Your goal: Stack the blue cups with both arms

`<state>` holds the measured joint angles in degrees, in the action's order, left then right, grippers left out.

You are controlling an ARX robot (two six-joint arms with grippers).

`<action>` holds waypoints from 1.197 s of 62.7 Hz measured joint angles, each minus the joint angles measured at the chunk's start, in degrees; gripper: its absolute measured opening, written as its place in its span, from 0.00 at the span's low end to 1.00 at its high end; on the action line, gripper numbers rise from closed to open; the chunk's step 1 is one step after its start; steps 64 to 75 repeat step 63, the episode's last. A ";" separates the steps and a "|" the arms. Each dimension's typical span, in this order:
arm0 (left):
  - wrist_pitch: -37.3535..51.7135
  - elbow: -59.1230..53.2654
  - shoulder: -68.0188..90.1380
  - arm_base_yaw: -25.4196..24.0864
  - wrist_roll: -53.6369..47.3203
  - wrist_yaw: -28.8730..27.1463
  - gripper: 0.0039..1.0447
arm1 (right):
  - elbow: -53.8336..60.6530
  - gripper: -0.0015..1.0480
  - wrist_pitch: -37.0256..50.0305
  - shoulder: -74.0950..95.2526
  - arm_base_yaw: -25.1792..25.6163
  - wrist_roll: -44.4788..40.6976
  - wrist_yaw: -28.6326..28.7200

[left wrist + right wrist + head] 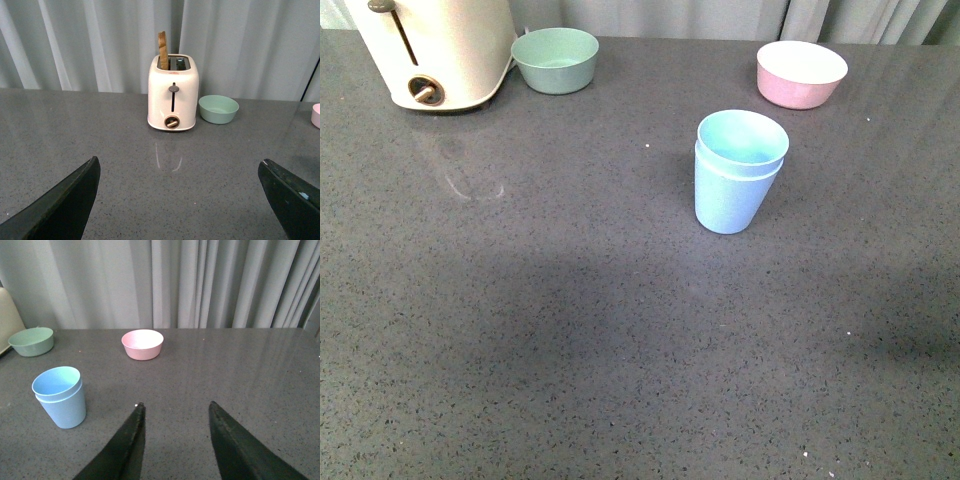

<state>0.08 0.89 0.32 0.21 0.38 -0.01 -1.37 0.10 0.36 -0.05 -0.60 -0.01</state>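
— Grey speckled stone is what you have under everything: the desk (520, 350) fills your front view, with pale curtains (200, 280) hanging behind it.

— What stands on it, biggest first?

— The cream toaster (173, 92) sits at the far left, a slice of toast (163, 50) upright in one slot. Just to its right you see the green bowl (556, 60), and well apart, at the far right, the pink bowl (801, 74).

— And the blue cups?

— You find the blue cups (738, 172) near the middle of the desk, a little right of centre, one nested inside the other, standing upright. Nothing touches them.

— The arms?

— Neither shows in your front view. Your left pincer (185, 200) has its fingers spread wide with only bare desk between them, facing the toaster. Your right pincer (175, 440) is parted more narrowly, empty too, with the cups off to one side of it, apart from its fingers.
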 joint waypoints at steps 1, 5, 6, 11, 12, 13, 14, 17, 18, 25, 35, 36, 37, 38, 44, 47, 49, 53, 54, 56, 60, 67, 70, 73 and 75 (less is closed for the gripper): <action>0.00 0.00 0.00 0.00 0.00 0.00 0.92 | 0.00 0.42 0.00 0.00 0.00 0.00 0.00; 0.00 0.00 0.00 0.00 0.00 0.00 0.92 | 0.00 0.52 0.00 0.00 0.00 0.00 0.00; 0.00 -0.02 0.00 0.00 0.00 0.00 0.92 | 0.00 0.55 0.00 0.00 0.00 0.00 0.00; 0.00 -0.02 0.00 0.00 0.00 0.00 0.92 | 0.00 0.72 0.00 0.00 0.00 0.00 0.00; 0.00 0.00 0.00 0.00 0.00 0.00 0.92 | 0.00 0.77 0.00 0.00 0.00 0.00 0.00; 0.00 0.00 0.00 0.00 0.02 0.00 0.92 | 0.00 0.80 0.00 0.00 0.00 0.00 0.00; 0.00 -0.02 0.00 0.00 0.00 0.00 0.92 | 0.00 0.82 0.00 0.00 0.00 0.00 0.00; 0.00 0.00 0.00 0.00 0.00 0.00 0.92 | 0.00 0.90 0.00 0.00 0.00 0.00 0.00; 0.00 -0.02 0.00 0.00 0.00 0.00 0.92 | 0.00 0.92 0.00 0.00 0.00 0.00 0.00; 0.00 0.00 0.00 0.00 0.00 0.00 0.92 | 0.00 0.91 0.00 0.00 0.00 0.04 0.00; 0.00 0.00 0.00 0.00 0.00 0.00 0.92 | 0.00 0.91 0.00 0.00 0.00 0.02 0.00; 0.00 0.00 0.00 0.00 0.00 0.00 0.92 | 0.00 0.91 0.00 0.00 0.00 0.04 0.00; 0.00 -0.02 0.00 0.00 0.00 0.00 0.92 | 0.00 0.91 0.00 0.00 0.00 0.02 0.00; 0.00 -0.02 0.00 0.00 0.00 0.00 0.92 | 0.00 0.91 0.00 0.00 0.00 0.02 0.00; 0.00 -0.02 0.00 0.00 0.00 0.00 0.92 | 0.00 0.91 0.00 0.00 0.00 0.02 0.00; 0.00 -0.02 0.00 0.00 0.00 0.00 0.92 | 0.00 0.91 0.00 0.00 0.00 0.02 0.00; 0.00 -0.02 0.00 0.00 0.00 0.00 0.92 | 0.00 0.91 0.00 0.00 0.00 0.02 0.00; 0.00 0.00 0.00 0.00 0.00 0.00 0.92 | 0.00 0.91 0.00 0.00 0.00 0.02 0.00; 0.00 -0.02 0.00 0.00 0.00 0.00 0.92 | 0.00 0.91 0.00 0.00 0.00 0.02 0.00; 0.00 -0.02 0.00 0.00 0.00 0.00 0.92 | 0.00 0.91 0.00 0.00 0.00 0.02 0.00; 0.00 0.00 0.00 0.00 0.00 0.00 0.92 | 0.00 0.91 0.00 0.00 0.00 0.04 0.00; 0.00 -0.02 0.00 0.00 0.00 0.00 0.92 | 0.00 0.91 0.00 0.00 0.00 0.04 0.00; 0.00 -0.02 0.00 0.00 0.00 0.00 0.92 | 0.00 0.91 0.00 0.00 0.00 0.04 0.00; 0.00 -0.02 0.00 0.00 0.00 0.00 0.92 | 0.00 0.91 0.00 0.00 0.00 0.04 0.00; 0.00 -0.02 0.00 0.00 0.00 0.00 0.92 | 0.00 0.91 0.00 0.00 0.00 0.04 0.00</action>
